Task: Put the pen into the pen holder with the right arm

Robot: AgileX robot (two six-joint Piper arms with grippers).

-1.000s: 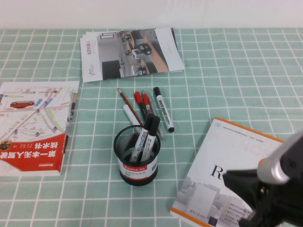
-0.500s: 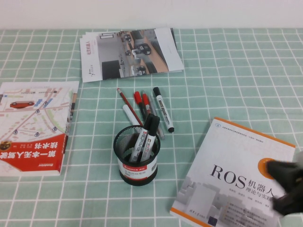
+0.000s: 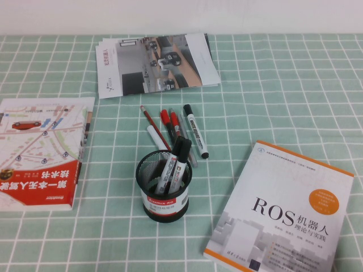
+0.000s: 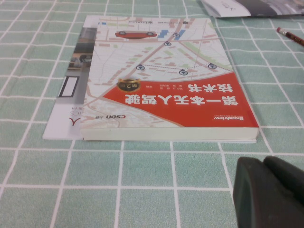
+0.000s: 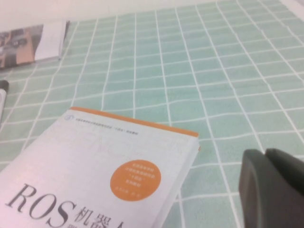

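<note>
The black mesh pen holder [image 3: 164,191] stands at the table's middle front. Two white-barrelled markers with black caps [image 3: 177,161] stand inside it, leaning right. Another such pen [image 3: 195,131] lies on the cloth just behind the holder. Neither arm shows in the high view. My right gripper [image 5: 265,154] is shut and empty, low over the cloth beside the ROS book [image 5: 95,175]. My left gripper [image 4: 263,164] is shut and empty, over the cloth in front of the red map book [image 4: 166,90].
The ROS book [image 3: 289,215] lies at front right and the red map book [image 3: 39,153] at left. Brochures [image 3: 156,62] lie at the back. Two red-capped markers [image 3: 170,122] and a red pencil [image 3: 153,124] lie behind the holder.
My right arm has drawn back to the lower right and left the high view, uncovering the ROS book. The pens and holder have not moved.
</note>
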